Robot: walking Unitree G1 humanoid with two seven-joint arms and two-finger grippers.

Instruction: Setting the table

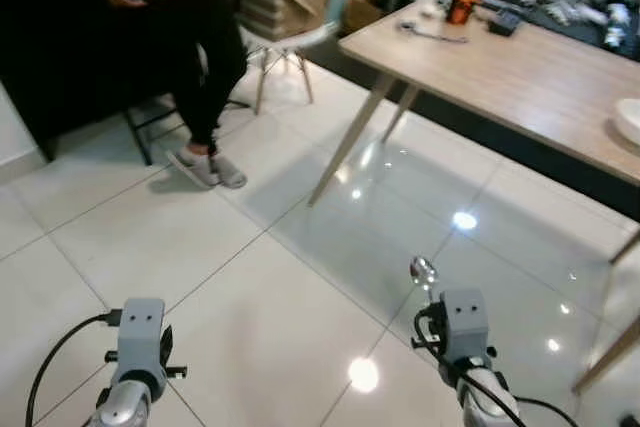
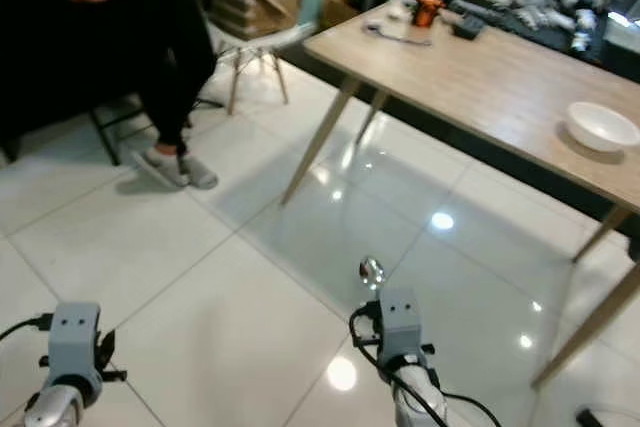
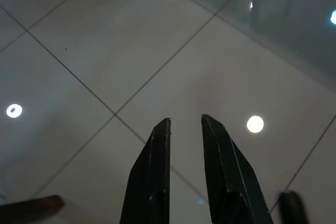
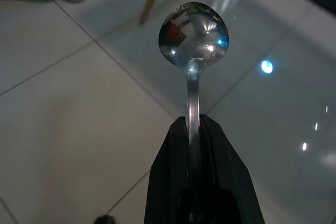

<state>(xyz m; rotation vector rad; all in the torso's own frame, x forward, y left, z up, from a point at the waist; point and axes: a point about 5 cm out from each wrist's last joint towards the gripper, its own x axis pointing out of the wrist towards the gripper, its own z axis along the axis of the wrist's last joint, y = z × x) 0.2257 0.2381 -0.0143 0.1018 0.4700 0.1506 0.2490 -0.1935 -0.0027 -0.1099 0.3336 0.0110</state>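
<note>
A shiny metal spoon point(image 4: 193, 35) sticks out forward from my right gripper point(image 4: 192, 124), which is shut on its handle. From the head, the spoon's bowl point(image 2: 372, 270) shows just above the right wrist point(image 2: 398, 322), high over the floor and short of the table. The long wooden table point(image 2: 470, 67) runs across the right, with a white bowl point(image 2: 600, 127) near its near right edge. My left gripper point(image 3: 185, 124) hangs over bare tiles, its fingers a narrow gap apart and nothing between them.
A person in a red top and black trousers point(image 1: 190, 27) is at the back left beside a chair point(image 1: 285, 42) bearing a cardboard box. An orange can point(image 1: 460, 5) and dark clutter crowd the table's far end. Slanted table legs point(image 2: 315, 147) stand ahead on glossy white tiles.
</note>
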